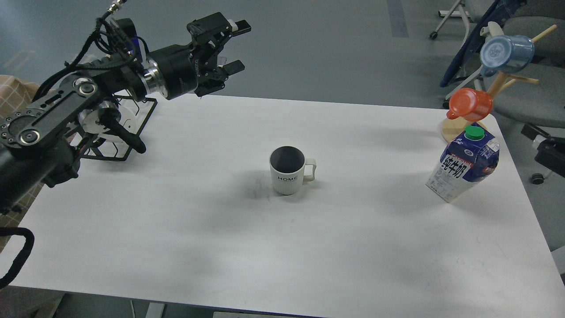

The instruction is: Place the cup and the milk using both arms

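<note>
- Left arm reaches in from the left edge, its forearm slanting up and to the right, above the far left corner of the white desk (220, 247).
- Left claw (236, 46) hangs over the desk's far edge and points right, its two fingers spread apart and holding nothing.
- Right claw is partly in view at the right edge.
- White ribbed mug (288, 171) stands upright near the desk's middle, its dark mouth facing up, its handle to the right and the "HOME" print toward the camera.
- Milk carton (463, 165) stands near the desk's right edge, well apart from the mug, its long axis roughly vertical and leaning right in this view, green cap (475, 132) on top.
- Behind the carton, a wooden cup stand (499, 84) carries an orange plastic cup (470, 104) and a blue plastic cup (505, 54).
- A black wire rack (128, 132) sits under the left arm.
</note>
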`<act>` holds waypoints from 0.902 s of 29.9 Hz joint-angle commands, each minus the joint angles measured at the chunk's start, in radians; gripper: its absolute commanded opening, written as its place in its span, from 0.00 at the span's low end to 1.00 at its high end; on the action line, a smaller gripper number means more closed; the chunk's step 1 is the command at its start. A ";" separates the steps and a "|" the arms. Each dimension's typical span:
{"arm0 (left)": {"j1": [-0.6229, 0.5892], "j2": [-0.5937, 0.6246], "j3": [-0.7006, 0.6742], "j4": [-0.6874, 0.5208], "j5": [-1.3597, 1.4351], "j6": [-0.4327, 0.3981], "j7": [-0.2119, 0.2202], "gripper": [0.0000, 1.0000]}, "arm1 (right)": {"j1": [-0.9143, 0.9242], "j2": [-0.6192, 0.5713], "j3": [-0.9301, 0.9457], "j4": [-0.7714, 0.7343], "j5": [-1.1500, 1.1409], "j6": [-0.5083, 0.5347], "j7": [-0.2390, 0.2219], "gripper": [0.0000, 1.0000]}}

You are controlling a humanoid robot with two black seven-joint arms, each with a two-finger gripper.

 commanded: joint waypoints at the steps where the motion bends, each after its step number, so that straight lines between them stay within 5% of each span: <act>1: 0.008 -0.010 0.002 0.000 0.003 0.000 0.000 0.97 | -0.035 0.011 -0.014 -0.020 -0.050 0.000 0.000 1.00; 27: 0.031 -0.020 -0.001 -0.008 0.008 0.000 0.000 0.97 | -0.009 0.350 -0.012 -0.274 -0.083 0.000 0.000 1.00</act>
